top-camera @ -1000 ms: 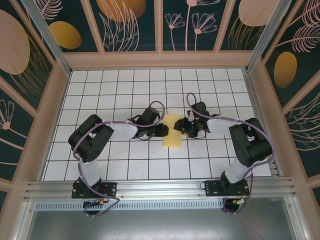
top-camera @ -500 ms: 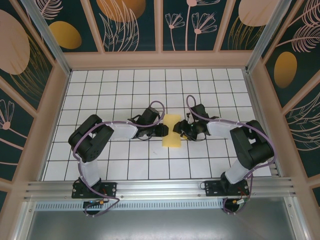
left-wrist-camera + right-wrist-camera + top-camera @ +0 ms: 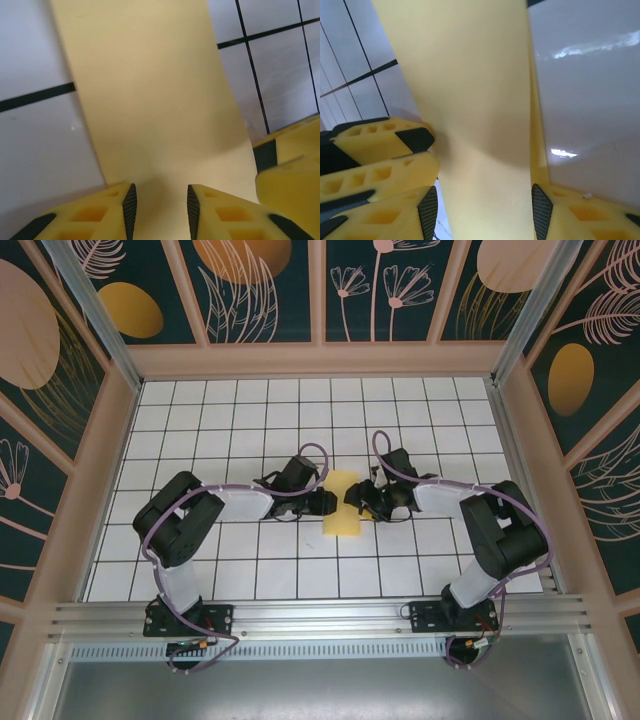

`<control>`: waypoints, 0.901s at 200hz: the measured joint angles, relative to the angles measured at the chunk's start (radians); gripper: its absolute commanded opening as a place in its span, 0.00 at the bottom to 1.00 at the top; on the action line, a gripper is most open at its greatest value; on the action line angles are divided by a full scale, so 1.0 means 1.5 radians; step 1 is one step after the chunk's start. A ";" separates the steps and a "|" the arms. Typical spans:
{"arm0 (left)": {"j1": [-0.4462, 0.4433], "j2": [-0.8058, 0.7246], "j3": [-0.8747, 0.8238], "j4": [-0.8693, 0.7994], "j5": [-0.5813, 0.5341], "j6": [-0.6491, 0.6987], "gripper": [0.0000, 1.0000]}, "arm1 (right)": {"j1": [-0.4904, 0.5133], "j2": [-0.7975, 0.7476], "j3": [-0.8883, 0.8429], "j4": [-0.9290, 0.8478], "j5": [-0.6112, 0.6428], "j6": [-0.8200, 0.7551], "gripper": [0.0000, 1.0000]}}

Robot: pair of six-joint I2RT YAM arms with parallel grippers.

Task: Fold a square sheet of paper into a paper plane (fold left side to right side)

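From above, you see the folded yellow paper [image 3: 344, 506] lying between the left gripper [image 3: 326, 502] and the right gripper [image 3: 357, 498]. At your left wrist, the jaws are slightly parted astride the paper, pinching nothing. At your right wrist, the jaws are wide, with the paper between them.

My table [image 3: 200, 440] is white, ruled in black squares; a metal rail [image 3: 320, 612] lines its near edge, leaf-painted panels [image 3: 250, 290] its far edge.

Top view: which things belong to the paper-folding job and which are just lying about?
Job: yellow sheet of paper, a narrow rectangle; left gripper and right gripper at its sides.
Just there: white grid table; patterned walls.
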 measured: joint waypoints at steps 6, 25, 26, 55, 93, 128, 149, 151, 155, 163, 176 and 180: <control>0.000 -0.006 -0.003 -0.003 -0.001 -0.001 0.45 | -0.004 -0.001 0.000 0.004 -0.003 0.001 0.55; -0.001 -0.035 -0.009 -0.012 -0.009 0.005 0.51 | -0.017 -0.003 0.001 0.015 -0.015 0.002 0.55; -0.001 -0.036 -0.009 -0.012 -0.010 0.006 0.51 | -0.017 -0.003 0.001 0.016 -0.016 0.002 0.55; -0.002 -0.101 -0.029 -0.010 -0.016 0.019 0.54 | -0.021 -0.003 0.006 0.020 -0.033 0.004 0.55; -0.009 -0.192 -0.087 0.015 -0.023 0.052 0.56 | -0.021 -0.002 0.021 0.034 -0.054 0.011 0.55; -0.056 -0.240 -0.114 0.016 -0.052 0.099 0.57 | -0.021 -0.002 0.027 0.043 -0.067 0.016 0.55; -0.090 -0.242 -0.114 0.014 -0.081 0.116 0.59 | -0.020 -0.002 0.031 0.043 -0.071 0.022 0.55; -0.094 -0.242 -0.114 0.013 -0.085 0.117 0.59 | -0.020 -0.002 0.032 0.043 -0.071 0.023 0.55; -0.099 -0.242 -0.114 0.013 -0.090 0.119 0.60 | -0.020 -0.002 0.033 0.043 -0.071 0.024 0.55; -0.112 -0.241 -0.112 0.008 -0.105 0.124 0.60 | -0.020 -0.002 0.034 0.043 -0.071 0.026 0.55; -0.134 -0.235 -0.104 0.001 -0.130 0.130 0.61 | -0.018 -0.002 0.036 0.043 -0.071 0.029 0.55; -0.141 -0.231 -0.100 -0.001 -0.138 0.131 0.62 | -0.017 -0.002 0.037 0.043 -0.071 0.029 0.55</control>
